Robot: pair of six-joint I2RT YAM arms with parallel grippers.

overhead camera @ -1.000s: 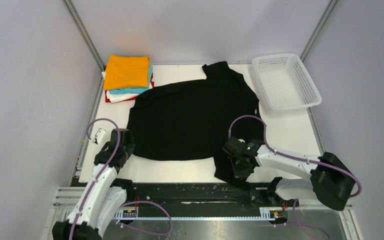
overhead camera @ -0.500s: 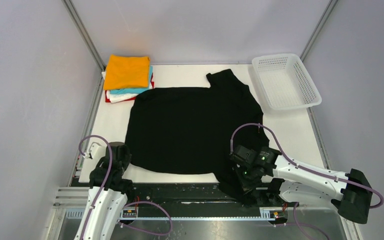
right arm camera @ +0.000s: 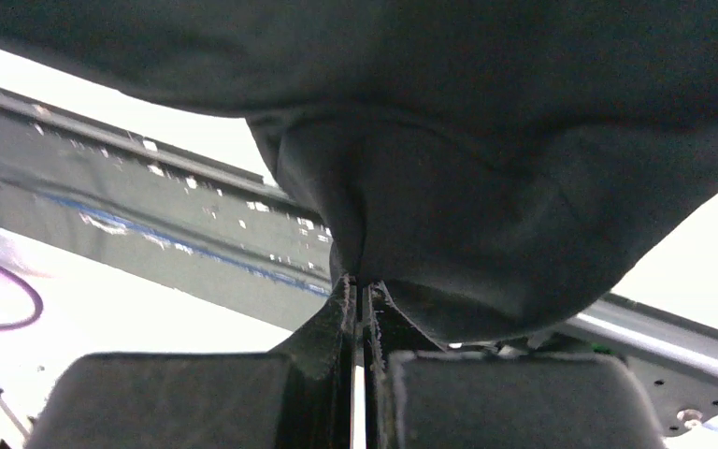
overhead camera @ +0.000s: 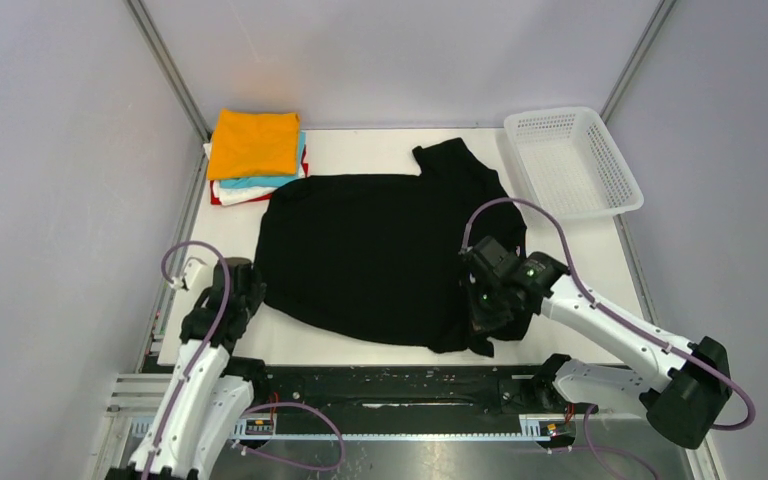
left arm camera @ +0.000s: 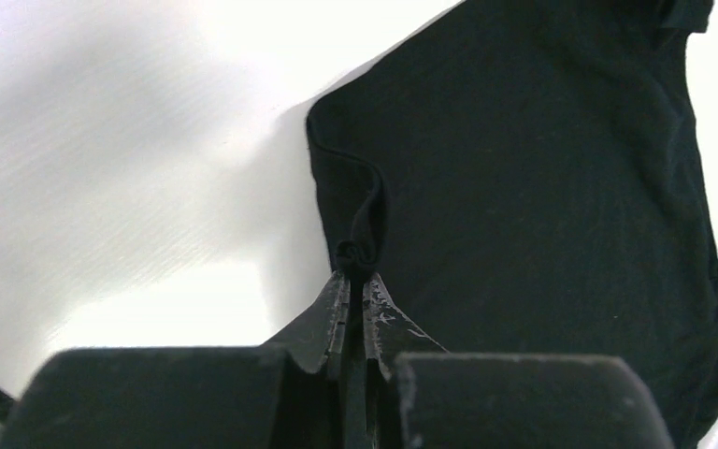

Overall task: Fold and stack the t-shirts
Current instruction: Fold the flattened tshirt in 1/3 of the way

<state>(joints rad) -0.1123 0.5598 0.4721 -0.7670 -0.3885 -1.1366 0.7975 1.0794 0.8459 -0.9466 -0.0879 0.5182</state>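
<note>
The large black t-shirt (overhead camera: 380,250) lies spread on the white table (overhead camera: 580,260). My left gripper (overhead camera: 249,294) is shut on a bunched bit of its near left edge; in the left wrist view the jaws (left arm camera: 355,277) pinch a small curl of the black cloth (left arm camera: 542,168). My right gripper (overhead camera: 482,308) is shut on the shirt's near right part and holds it lifted, so the cloth (right arm camera: 524,140) hangs over the jaws (right arm camera: 360,281). The folded stack (overhead camera: 255,150) sits at the back left: orange on top, then turquoise, white and red.
A white mesh basket (overhead camera: 572,162) stands at the back right. Grey walls and metal frame posts close in both sides. The black rail (overhead camera: 380,385) runs along the table's near edge, and it shows below the hanging cloth in the right wrist view (right arm camera: 150,234).
Both grippers first pulled the shirt toward the near edge. They have since moved back over the table, the right one lifting the near right part up and away.
</note>
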